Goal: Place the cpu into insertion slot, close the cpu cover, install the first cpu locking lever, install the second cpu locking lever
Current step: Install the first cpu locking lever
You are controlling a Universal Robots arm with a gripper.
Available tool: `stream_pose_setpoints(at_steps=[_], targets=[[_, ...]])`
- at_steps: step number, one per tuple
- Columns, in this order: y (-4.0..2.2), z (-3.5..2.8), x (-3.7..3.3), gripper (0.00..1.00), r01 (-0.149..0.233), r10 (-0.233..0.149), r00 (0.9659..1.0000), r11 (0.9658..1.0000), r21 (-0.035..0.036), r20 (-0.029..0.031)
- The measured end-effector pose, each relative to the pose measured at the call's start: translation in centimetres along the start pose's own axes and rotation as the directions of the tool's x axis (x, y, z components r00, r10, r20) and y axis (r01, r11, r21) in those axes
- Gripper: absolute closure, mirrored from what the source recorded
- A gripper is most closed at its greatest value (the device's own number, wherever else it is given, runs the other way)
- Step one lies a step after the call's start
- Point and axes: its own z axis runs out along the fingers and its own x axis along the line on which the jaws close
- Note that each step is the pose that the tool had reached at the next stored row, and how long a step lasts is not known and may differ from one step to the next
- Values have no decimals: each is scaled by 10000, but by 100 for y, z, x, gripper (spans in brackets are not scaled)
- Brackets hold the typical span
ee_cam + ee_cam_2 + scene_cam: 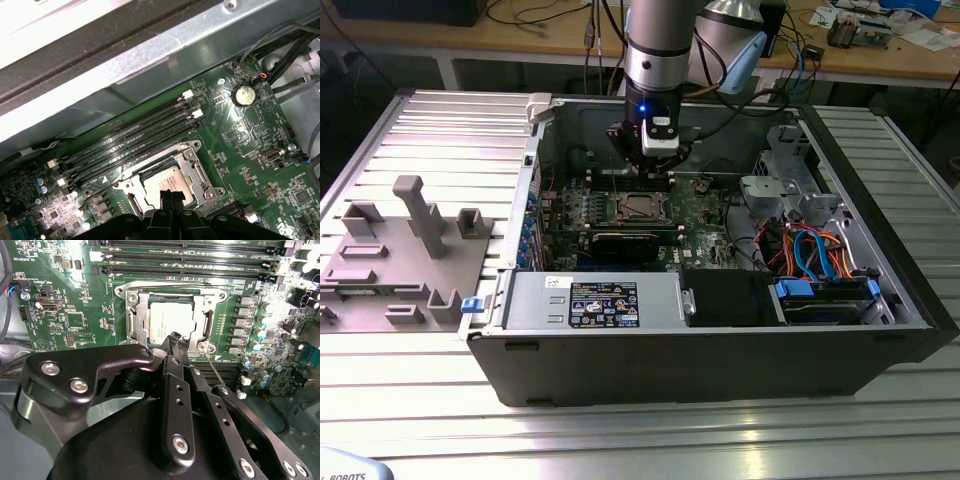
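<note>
The gripper [176,340] is hanging with its fingertips pressed together and pinching nothing, right over the edge of the one cpu [167,320]; whether they are touching it I cannot tell. The cpu is lying in the insertion slot [133,322], with the single cpu cover [142,310] sitting flat around it (two thin wire levers [215,371] are showing beside it). The open computer case [720,360] is resting on a ribbed metal table [620,440]. A grey fixture tray [390,270] is lying at the exterior view's left, and a cluttered wooden bench [520,40] is standing far behind.
</note>
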Motion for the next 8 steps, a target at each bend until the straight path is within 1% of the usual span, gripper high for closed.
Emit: stream_pose_setpoints(at_steps=[8], targets=[[0,0,0,89,67,-67,10000,10000,0,1]])
